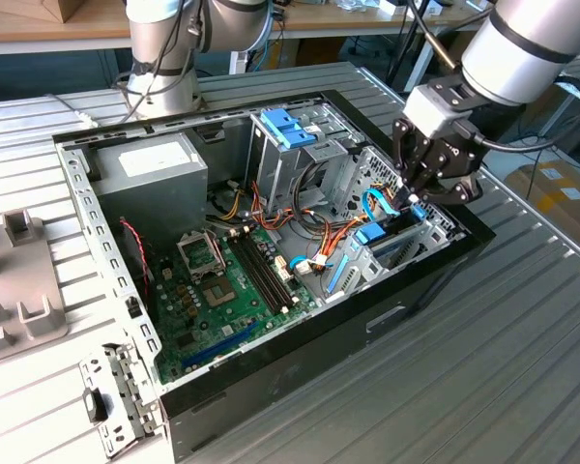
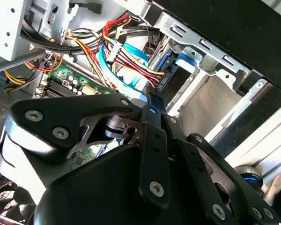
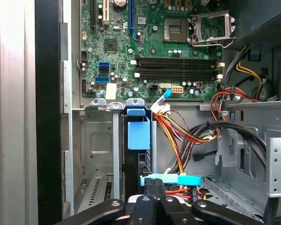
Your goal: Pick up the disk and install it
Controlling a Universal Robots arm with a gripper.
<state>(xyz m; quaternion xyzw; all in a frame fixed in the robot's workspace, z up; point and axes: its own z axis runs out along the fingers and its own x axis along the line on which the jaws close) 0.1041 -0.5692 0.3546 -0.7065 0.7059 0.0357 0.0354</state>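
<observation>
Disk (image 3: pixel 139 133), in its blue carrier, sits on edge in the drive cage at the right side of the open computer case (image 1: pixel 106 280) in the exterior view, right of centre frame. In the first wrist view its blue tab shows at lower centre, slotted between the cage's metal walls, with a bundle of coloured wires (image 3: pixel 187 133) running just beside it.

Tool (image 1: pixel 418 200) hangs directly over that cage. Its black fingers (image 3: pixel 152 197) appear drawn together near the top edge of the carrier, but they are shut on nothing, so it is not clamped.

Handling judgement: rigid metal body, moderately heavy for its size, smooth faces likely slippery; sensitive to knocks. Plastic carrier edge and tab look like the sensible hold, as the flat faces are shut in by the cage.

Green circuit board (image 1: pixel 227 290) lies in the case floor, left of the cage. Case rests on a ribbed metal worktop (image 1: pixel 522 358).
</observation>
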